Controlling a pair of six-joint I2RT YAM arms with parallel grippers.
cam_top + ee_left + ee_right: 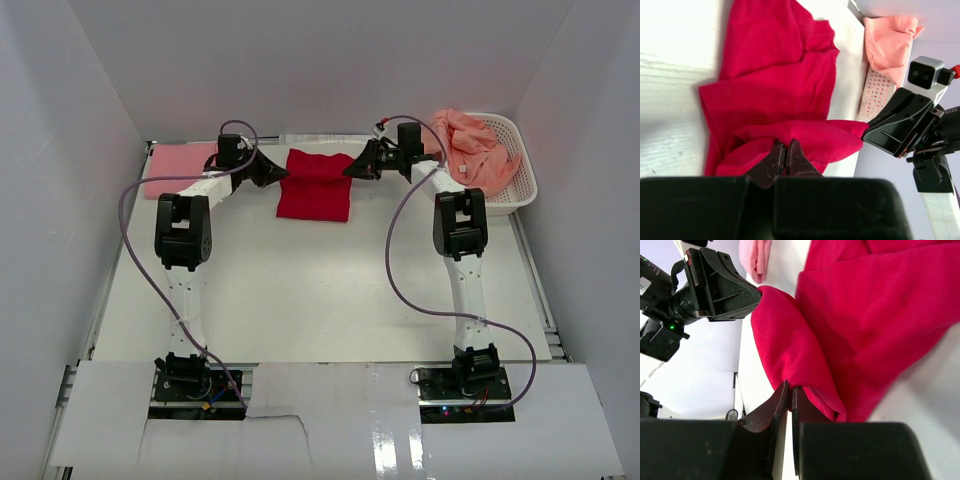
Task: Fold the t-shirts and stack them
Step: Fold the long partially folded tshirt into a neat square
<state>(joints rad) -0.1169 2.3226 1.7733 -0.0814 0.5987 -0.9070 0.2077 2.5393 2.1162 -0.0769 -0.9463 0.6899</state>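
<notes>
1. Both pairs of jaws are pressing fully together on cloth. The left gripper (272, 172) is pinching one side edge of the red t-shirt (316, 190), and the right gripper (352, 168) is pinching the opposite edge. A raised roll of red cloth is stretching between them.
2. That red t-shirt is lying partly folded on the white table (300, 290). It is sitting a short way from the white basket (522, 188), on the basket's side that faces the left arm.
3. Its cloth is looking soft, light and limp, so it is likely to sag and lose its shape wherever it is not supported.
4. Taking hold at the side edges, as both grippers are doing, seems the sound choice. Pinching all layers together and moving both ends level should help the fold land straight.
5. Salmon-orange t-shirts (470, 150) are sitting heaped inside the basket and spilling over its rim.
6. A light pink t-shirt (180, 165) is lying folded flat, well away from the basket, beyond the red one.
7. Nothing is lying on the red cloth itself. The likelier hindrances are the two grippers facing each other closely across it, and the purple cables (395, 260) looping beside each arm, one of them just short of the basket.
</notes>
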